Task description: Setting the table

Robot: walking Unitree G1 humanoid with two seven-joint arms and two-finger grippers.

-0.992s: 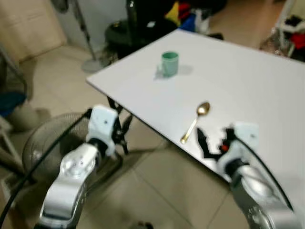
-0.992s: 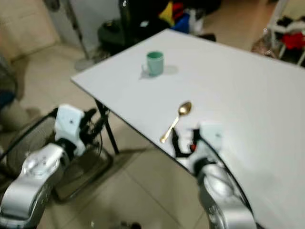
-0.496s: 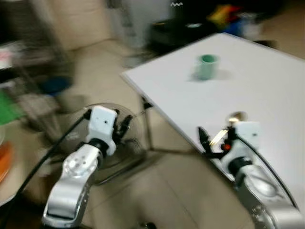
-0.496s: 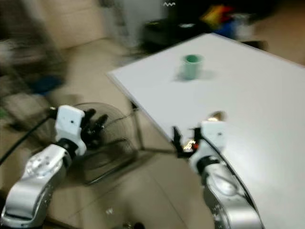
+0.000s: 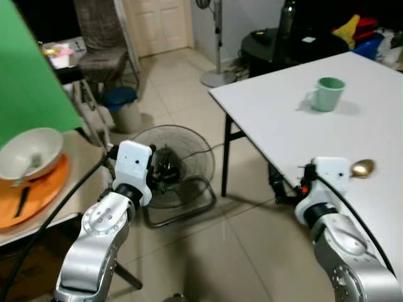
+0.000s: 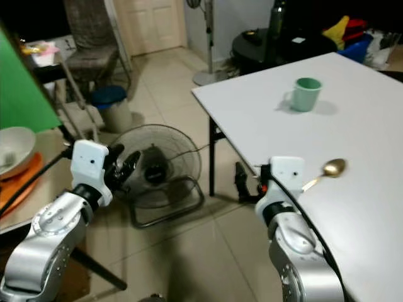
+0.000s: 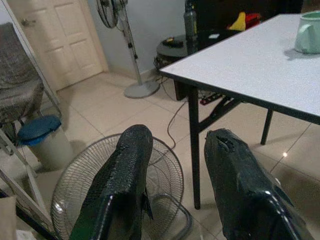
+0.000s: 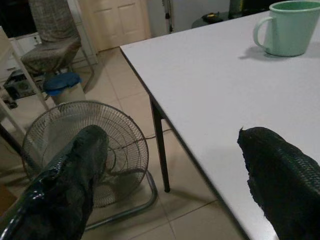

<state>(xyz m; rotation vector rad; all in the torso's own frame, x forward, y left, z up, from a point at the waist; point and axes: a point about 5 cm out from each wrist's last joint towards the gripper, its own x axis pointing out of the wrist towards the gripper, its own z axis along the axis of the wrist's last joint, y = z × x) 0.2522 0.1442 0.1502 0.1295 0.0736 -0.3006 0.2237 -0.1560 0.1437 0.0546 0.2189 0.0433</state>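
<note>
A pale green mug [image 5: 329, 94] stands upright on the white table [image 5: 277, 119] at the right. A gold spoon [image 6: 327, 170] lies near the table's front edge, just right of my right wrist. My right gripper [image 5: 278, 189] hangs open at the table's edge, over the floor, with nothing between its fingers [image 8: 75, 170]. My left gripper [image 5: 165, 168] is open and empty too, out over the floor in front of a floor fan. At the far left a white bowl [image 5: 28, 153] with a spoon in it rests on an orange plate [image 5: 41, 192] on a low side table.
A round floor fan [image 5: 170, 165] lies on the tiles between my arms. Behind it are a blue-lidded bin [image 5: 121, 106], a grey chair [image 5: 101, 44], a standing fan [image 5: 217, 38] and a black round stand [image 5: 283, 44]. A green board [image 5: 25, 75] rises at the left.
The camera has swung left: the table, mug and spoon have slid to the right of the picture, and the side table with bowl and orange plate has come into view. Both grippers stay open.
</note>
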